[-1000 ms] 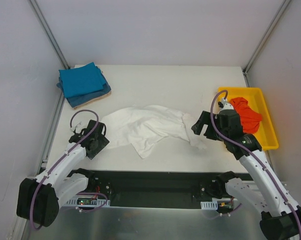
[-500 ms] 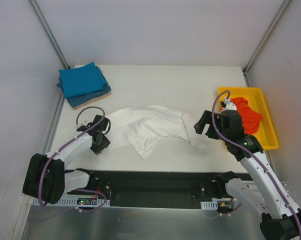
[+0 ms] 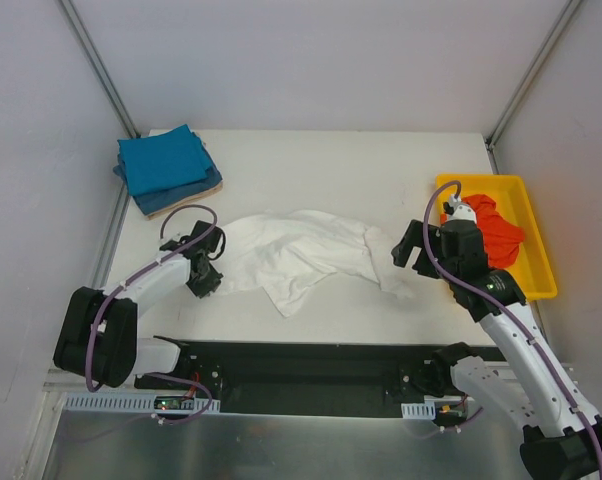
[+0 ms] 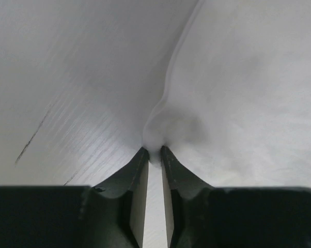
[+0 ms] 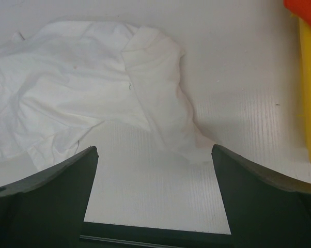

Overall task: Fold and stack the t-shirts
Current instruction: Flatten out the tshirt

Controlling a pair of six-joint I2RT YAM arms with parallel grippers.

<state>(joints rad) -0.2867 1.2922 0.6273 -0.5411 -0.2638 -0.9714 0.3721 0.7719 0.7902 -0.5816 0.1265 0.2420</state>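
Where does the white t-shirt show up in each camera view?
Top external: white t-shirt crumpled at the centre of the table.
Left wrist: fills the right half, its edge pinched in the left gripper.
Right wrist: upper left.
Shared landmark: the table's pale surface.

No text, label or number can be read anywhere — not on the white t-shirt (image 3: 291, 255), nor the yellow tray (image 3: 537, 272).

White table (image 3: 311, 165) runs ahead of the left claw (image 3: 209, 282) and right claw (image 3: 406, 252); plain pale walls (image 3: 311, 60) far beyond them, metal corner posts (image 3: 99, 65) either side. Light soft and even, possibly overhead.
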